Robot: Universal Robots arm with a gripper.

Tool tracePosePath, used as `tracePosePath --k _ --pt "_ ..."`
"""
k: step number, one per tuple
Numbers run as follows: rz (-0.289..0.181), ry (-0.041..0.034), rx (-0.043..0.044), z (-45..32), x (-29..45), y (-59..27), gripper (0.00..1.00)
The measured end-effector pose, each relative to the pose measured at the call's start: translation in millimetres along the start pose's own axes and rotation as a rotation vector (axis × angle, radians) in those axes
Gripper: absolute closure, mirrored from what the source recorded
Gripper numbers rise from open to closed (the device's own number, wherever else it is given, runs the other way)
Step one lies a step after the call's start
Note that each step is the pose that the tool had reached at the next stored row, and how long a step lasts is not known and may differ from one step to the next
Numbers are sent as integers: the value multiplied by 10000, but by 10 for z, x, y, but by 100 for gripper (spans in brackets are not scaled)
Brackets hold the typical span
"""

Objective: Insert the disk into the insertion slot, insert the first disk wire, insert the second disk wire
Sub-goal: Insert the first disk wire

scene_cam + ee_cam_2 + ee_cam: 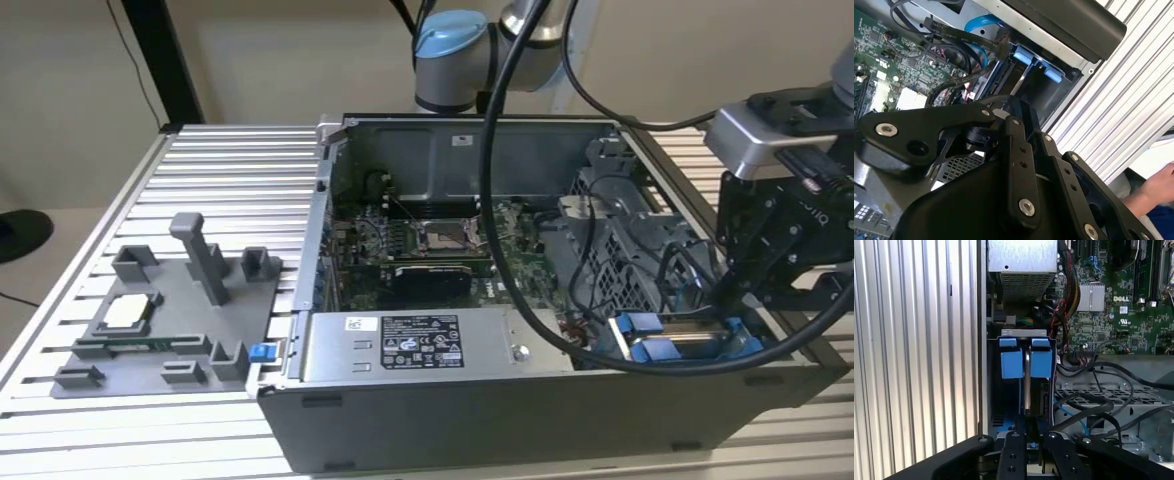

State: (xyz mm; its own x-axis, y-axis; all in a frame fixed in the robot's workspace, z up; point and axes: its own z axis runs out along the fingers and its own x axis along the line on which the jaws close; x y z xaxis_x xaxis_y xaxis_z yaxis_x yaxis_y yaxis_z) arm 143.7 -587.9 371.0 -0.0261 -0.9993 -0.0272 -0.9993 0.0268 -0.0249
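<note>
The disk [1027, 382] stands on edge in the insertion slot [994, 390] at the case's front corner on the exterior view's right. Its thin silver edge shows between the two blue carrier tabs [1012, 364]. My gripper [1028, 437] sits directly over it, fingers drawn in tight against the disk's edge. In the second wrist view the gripper [1013, 112] points down at the same blue tabs [1023, 55] and the disk [1019, 84]. In the exterior view my gripper [742, 300] hangs over the blue carrier [667, 346]. Loose black wires [1094, 405] and a blue cable [1070, 412] lie beside the slot.
The grey power-supply box [407, 346] lies along the case front beside the slot. The motherboard [441, 245] covers part of the case floor. A grey fixture with parts [167, 320] sits on the slatted table at the exterior view's left. A person's hand [1159, 185] is near the table edge.
</note>
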Motion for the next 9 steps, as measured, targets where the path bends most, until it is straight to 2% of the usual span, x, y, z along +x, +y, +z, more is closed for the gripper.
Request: tracePosePath --k 4,9 --pt "0 -1 0 22 -31 -19 100" --pt "-1 -1 0 47 -110 -61 100"
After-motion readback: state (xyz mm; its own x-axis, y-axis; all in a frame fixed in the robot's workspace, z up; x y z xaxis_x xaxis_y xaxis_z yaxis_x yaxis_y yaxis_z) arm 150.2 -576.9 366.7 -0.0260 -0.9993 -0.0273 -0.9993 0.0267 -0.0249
